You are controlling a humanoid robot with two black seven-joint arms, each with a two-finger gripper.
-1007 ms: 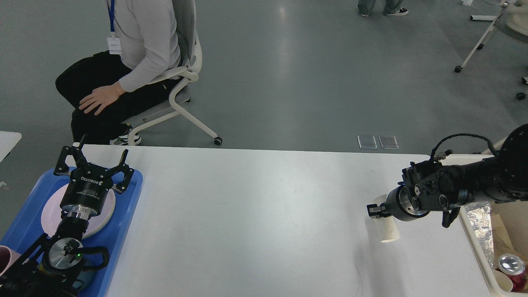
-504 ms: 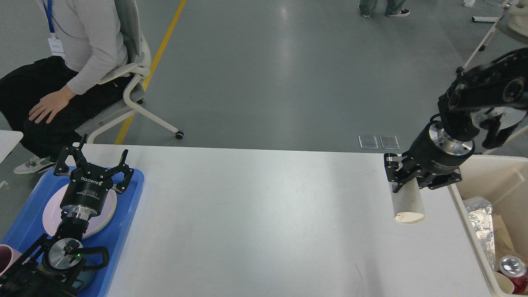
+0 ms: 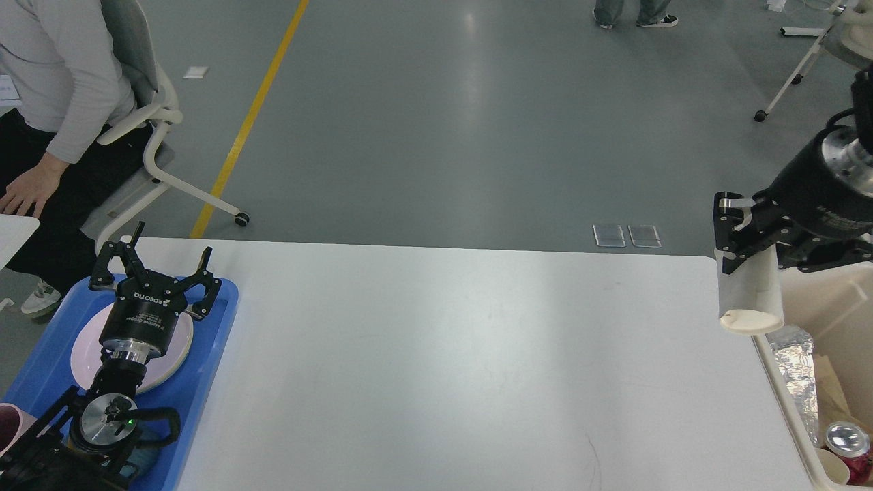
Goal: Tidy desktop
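Observation:
The white desktop (image 3: 436, 354) fills the lower half of the head view. My right gripper (image 3: 747, 235) is shut on a white paper cup (image 3: 750, 300), which hangs on its side above the desktop's right end, beside the rim of the beige bin (image 3: 784, 389). My left gripper (image 3: 155, 262) stands open with nothing between its fingers, above a pink plate (image 3: 174, 348) that lies on the blue tray (image 3: 211, 354) at the left end.
The beige bin holds crumpled foil (image 3: 794, 361), brown paper and a red can (image 3: 846, 443). A dark pink cup (image 3: 10, 423) sits at the tray's near left. A seated person (image 3: 48, 102) on a wheeled chair is beyond the table's far left.
My right arm has lifted the paper cup almost straight up. The view has not shifted. The left arm has not moved.

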